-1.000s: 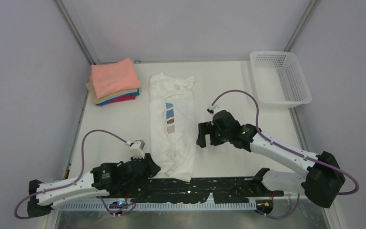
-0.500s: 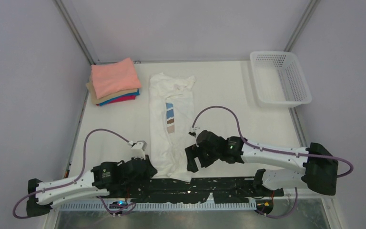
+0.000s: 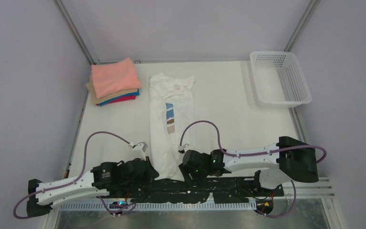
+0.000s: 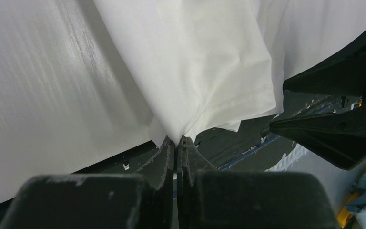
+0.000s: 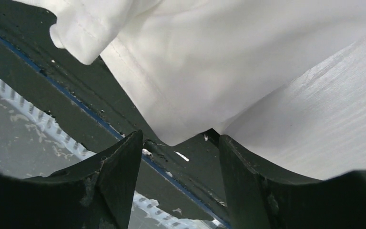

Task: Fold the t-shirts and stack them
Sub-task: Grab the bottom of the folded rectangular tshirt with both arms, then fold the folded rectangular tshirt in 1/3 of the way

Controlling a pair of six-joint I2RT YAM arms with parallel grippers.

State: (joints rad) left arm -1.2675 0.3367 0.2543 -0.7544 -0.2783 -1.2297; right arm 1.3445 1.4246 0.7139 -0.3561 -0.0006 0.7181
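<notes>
Left gripper (image 4: 177, 139) is pinched tight on the near hem of the white t-shirt (image 3: 171, 129), and in the left wrist view we see the cloth drawn into a peak between its closed fingers. Right gripper (image 5: 178, 138) sits at the other near corner with its jaws apart; the hem dips into the gap between them, but we see no finger pressing on it.

We count two arms, two grippers and five t-shirts in all. One is the white t-shirt, lying lengthwise down the middle of the table (image 3: 219, 95), print side up, its near edge hanging over the black rail (image 3: 228, 183) where the arms are bolted. The other four make one folded stack (image 3: 115, 82) at the far left corner: salmon-pink on top, then tan, blue and magenta edges showing below.

We count one container, a white perforated basket (image 3: 299, 80) at the far right corner, well apart from every shirt; only its own holed floor shows inside
</notes>
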